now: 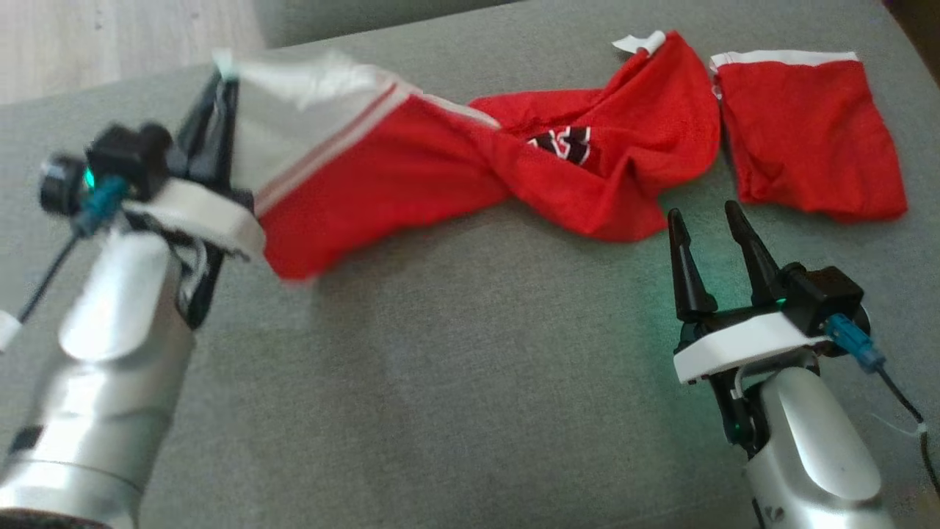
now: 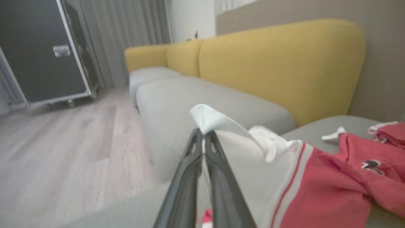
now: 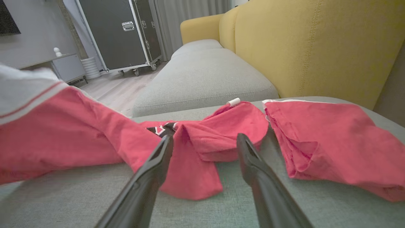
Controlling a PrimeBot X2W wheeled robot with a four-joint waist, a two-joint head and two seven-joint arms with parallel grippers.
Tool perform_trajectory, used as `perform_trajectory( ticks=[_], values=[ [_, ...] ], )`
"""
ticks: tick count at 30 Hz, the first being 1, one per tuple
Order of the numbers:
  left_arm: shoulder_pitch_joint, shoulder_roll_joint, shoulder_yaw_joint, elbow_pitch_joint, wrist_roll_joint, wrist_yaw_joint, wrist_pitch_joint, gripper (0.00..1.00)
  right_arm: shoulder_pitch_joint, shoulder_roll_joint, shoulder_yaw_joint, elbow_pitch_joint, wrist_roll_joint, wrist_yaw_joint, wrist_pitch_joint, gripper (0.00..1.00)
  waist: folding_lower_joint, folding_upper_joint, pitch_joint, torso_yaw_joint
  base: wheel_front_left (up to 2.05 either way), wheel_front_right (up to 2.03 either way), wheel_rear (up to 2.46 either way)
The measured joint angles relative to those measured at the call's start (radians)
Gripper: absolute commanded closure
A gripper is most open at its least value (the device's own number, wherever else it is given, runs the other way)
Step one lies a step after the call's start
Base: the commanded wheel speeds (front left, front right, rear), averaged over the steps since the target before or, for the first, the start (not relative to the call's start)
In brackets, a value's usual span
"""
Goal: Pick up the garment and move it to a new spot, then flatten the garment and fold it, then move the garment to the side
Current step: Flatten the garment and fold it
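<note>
A red garment (image 1: 411, 169) with a white band and a black logo lies twisted across the grey cushion (image 1: 455, 367). My left gripper (image 1: 220, 81) is shut on its white corner and holds that end lifted off the cushion; the left wrist view shows the white cloth (image 2: 218, 126) pinched between the closed fingertips (image 2: 202, 133). My right gripper (image 1: 705, 220) stands open just in front of the garment's crumpled right end (image 3: 202, 148), touching nothing. Its two fingers (image 3: 152, 167) are spread wide.
A second red piece with a white hem (image 1: 808, 132) lies folded at the far right of the cushion. A yellow sofa back (image 3: 316, 44) and pale seat cushions (image 3: 202, 76) stand behind. A black flight case (image 3: 117, 31) sits on the wooden floor (image 2: 63, 152).
</note>
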State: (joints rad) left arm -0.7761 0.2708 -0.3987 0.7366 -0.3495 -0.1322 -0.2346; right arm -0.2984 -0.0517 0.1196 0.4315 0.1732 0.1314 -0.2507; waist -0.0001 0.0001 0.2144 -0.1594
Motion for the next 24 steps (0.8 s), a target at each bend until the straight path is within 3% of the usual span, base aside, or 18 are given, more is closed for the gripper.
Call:
perform_trajectory(
  ticks=[7,14,19,24],
  values=[
    [0.038,0.086,-0.11,-0.249,0.052,0.0,-0.016,1.0,0.001,0.0,0.006,0.035,0.005,0.0,0.0,0.0,0.0001,0.0,-0.028,0.047,0.0,0.0,0.0],
    [0.293,0.276,-0.298,-0.494,0.062,0.0,-0.013,1.0,0.004,0.0,-0.007,0.074,0.015,0.0,0.0,0.0,0.0,0.0,-0.056,0.096,0.0,0.0,0.0],
    [0.364,0.418,-0.411,-0.617,0.087,0.0,-0.003,1.0,0.004,0.0,-0.018,0.106,0.015,0.0,0.0,0.0,0.0,0.0,-0.072,0.124,0.0,0.0,0.0],
    [0.388,0.497,-0.518,-0.662,0.086,0.0,0.059,1.0,0.005,0.0,-0.026,0.133,0.015,0.0,0.0,0.0,0.0,0.0,-0.091,0.137,0.0,0.0,0.0]
  ],
)
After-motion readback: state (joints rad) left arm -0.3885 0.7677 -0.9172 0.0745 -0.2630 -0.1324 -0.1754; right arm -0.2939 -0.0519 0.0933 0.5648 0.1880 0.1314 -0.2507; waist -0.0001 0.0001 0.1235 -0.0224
